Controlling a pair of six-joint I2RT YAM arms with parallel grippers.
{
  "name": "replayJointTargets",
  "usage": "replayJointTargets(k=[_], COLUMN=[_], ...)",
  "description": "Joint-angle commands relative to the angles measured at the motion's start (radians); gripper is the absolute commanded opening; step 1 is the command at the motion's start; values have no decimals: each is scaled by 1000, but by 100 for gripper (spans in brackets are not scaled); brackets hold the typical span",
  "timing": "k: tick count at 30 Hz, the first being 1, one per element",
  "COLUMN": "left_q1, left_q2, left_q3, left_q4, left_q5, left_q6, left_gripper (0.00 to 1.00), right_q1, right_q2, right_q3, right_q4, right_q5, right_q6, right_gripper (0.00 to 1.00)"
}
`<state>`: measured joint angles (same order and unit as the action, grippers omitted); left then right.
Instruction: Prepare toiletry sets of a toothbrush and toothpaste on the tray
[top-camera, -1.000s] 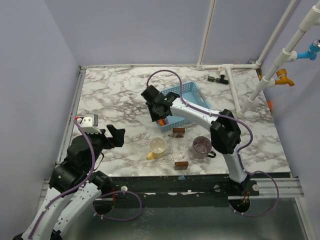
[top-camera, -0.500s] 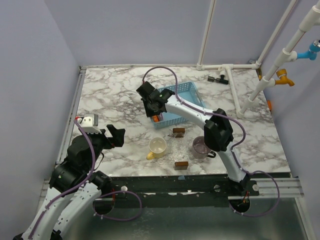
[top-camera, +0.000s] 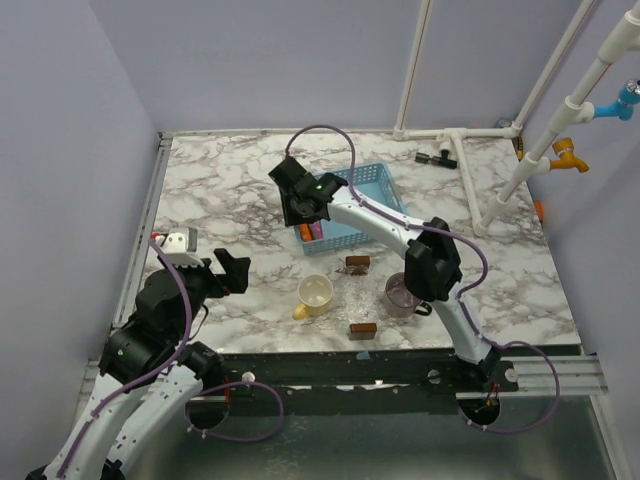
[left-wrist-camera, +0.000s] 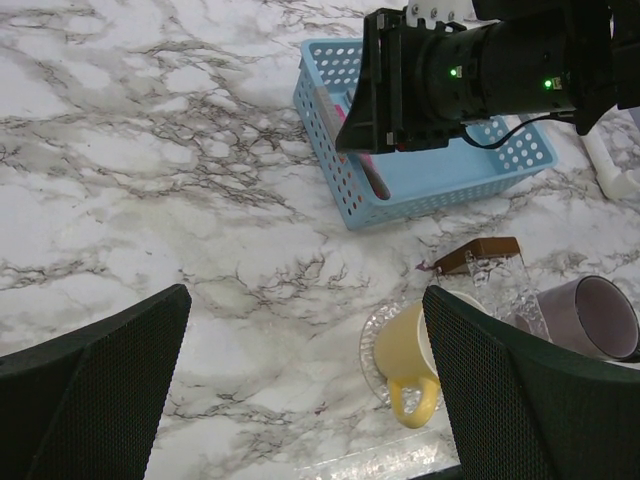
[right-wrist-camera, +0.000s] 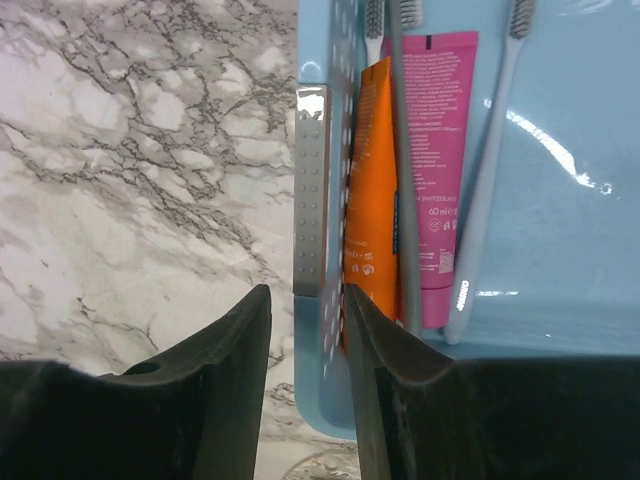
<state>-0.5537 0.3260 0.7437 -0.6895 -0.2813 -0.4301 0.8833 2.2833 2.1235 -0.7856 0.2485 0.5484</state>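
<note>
Top view: the right end effector (top-camera: 302, 212) hangs over the left end of the light blue perforated plastic tray (top-camera: 380, 180) on the white marbled surface (top-camera: 220, 190). The left end effector (top-camera: 222, 270) sits well apart, near the surface's left front corner.

Left wrist view: the left fingers are spread wide with nothing between them. A pale yellow ceramic mug (left-wrist-camera: 410, 350) lies below.

Right wrist view: the right fingers stand slightly apart, gripping nothing, with the tray's left wall in line with the gap. Inside the tray, an orange toothpaste tube (right-wrist-camera: 368, 200) lies against that wall and a pink toothpaste tube (right-wrist-camera: 440, 150) lies beside it. One grey toothbrush (right-wrist-camera: 403, 150) lies along them, and another grey toothbrush (right-wrist-camera: 490, 170) lies to the right.
</note>
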Motion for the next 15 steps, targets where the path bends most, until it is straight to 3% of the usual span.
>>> replayJointTargets(k=[1, 15], left_q1=[7, 8], left_q2=[14, 24], left_q3=[1, 2], left_q4=[-8, -12], left_q5=[-22, -31], left_q6=[-6, -7], left_gripper=[99, 99], right_q1=[-6, -129], right_q2=[-72, -64], right_q3=[20, -34], right_q4=[19, 41], right_q5=[89, 23], right_q6=[2, -42], right_gripper=[40, 38])
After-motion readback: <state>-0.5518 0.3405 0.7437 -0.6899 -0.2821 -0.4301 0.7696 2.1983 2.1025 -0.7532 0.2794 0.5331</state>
